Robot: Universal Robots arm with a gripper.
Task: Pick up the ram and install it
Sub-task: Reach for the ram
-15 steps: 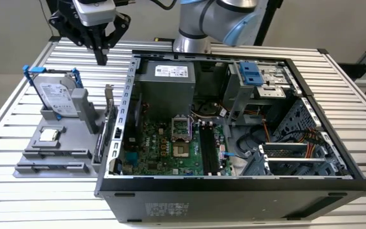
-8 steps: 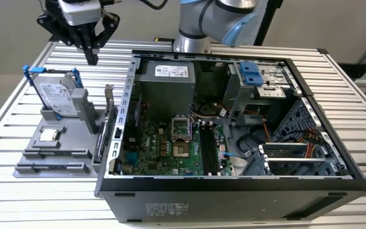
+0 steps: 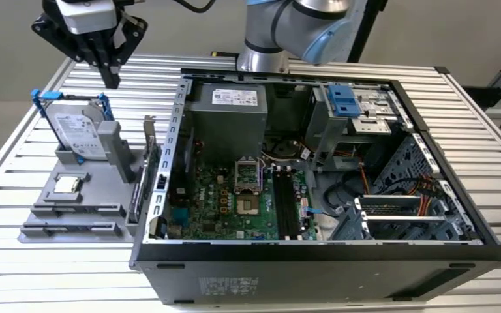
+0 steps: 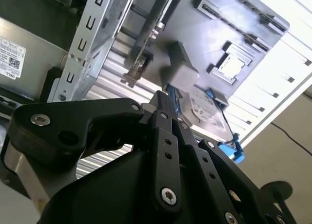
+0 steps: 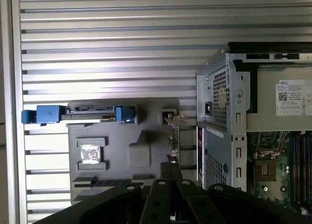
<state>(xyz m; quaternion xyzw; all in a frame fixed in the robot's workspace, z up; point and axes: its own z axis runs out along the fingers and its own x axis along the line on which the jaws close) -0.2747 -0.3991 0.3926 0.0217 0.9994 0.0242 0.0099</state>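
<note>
My gripper (image 3: 111, 79) hangs high above the table's far left corner, behind the grey parts holder (image 3: 102, 215), with its black fingers pressed together and nothing between them. In both wrist views the fingertips (image 4: 163, 101) (image 5: 170, 168) point down toward the holder. A long dark strip that looks like the ram (image 3: 76, 209) lies in the holder's groove just in front of the square chip; it also shows as the ram (image 5: 114, 182) and the ram (image 4: 229, 15). The black memory slots (image 3: 284, 202) run along the green motherboard inside the open case.
On the holder stand a silver hard drive in a blue frame (image 3: 76, 130), a square processor chip (image 3: 66, 186) and an upright card (image 3: 151, 163). The open computer case (image 3: 320, 251) takes up the table's middle and the exterior view's right. The arm's base (image 3: 263, 55) rises behind it.
</note>
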